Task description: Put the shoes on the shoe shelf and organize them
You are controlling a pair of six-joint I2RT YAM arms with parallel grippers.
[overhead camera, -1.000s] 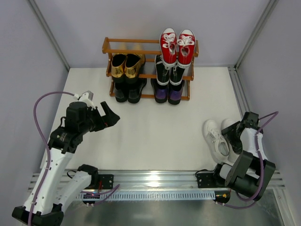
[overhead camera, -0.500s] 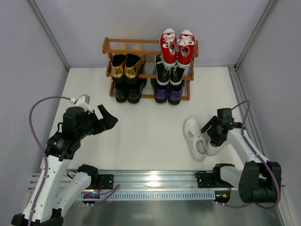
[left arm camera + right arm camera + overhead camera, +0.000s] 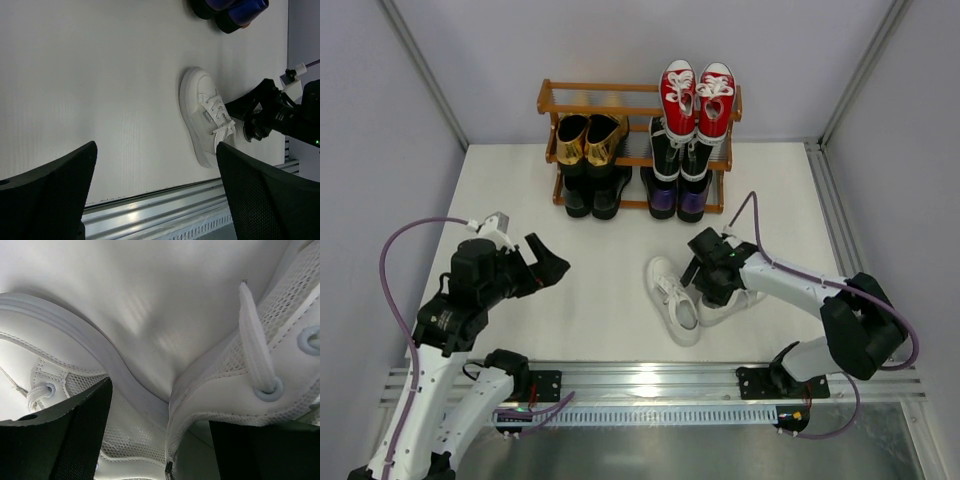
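The pair of white sneakers point(image 3: 672, 300) lies on the table in front of the shoe shelf point(image 3: 590, 87). My right gripper point(image 3: 713, 280) is part open at them, its fingers well apart; in the right wrist view the gripper point(image 3: 160, 410) straddles the mesh collars of the sneakers point(image 3: 240, 385). My left gripper point(image 3: 552, 260) is open and empty above the table's left side, and in its own view point(image 3: 156, 147) it looks over at one white sneaker point(image 3: 202, 115). Red sneakers point(image 3: 697, 95), gold loafers point(image 3: 588, 138), black-and-white sneakers point(image 3: 680, 155), black dress shoes point(image 3: 592, 195) and purple loafers point(image 3: 678, 200) sit on the shelf.
The shelf stands against the back wall. The top tier's left half point(image 3: 585, 100) holds no shoes. A metal rail point(image 3: 640, 380) runs along the table's near edge, and side walls close in left and right.
My right gripper has dragged the white sneakers from the right edge leftward to the middle of the table. My left arm has drawn back and down a little, still open.
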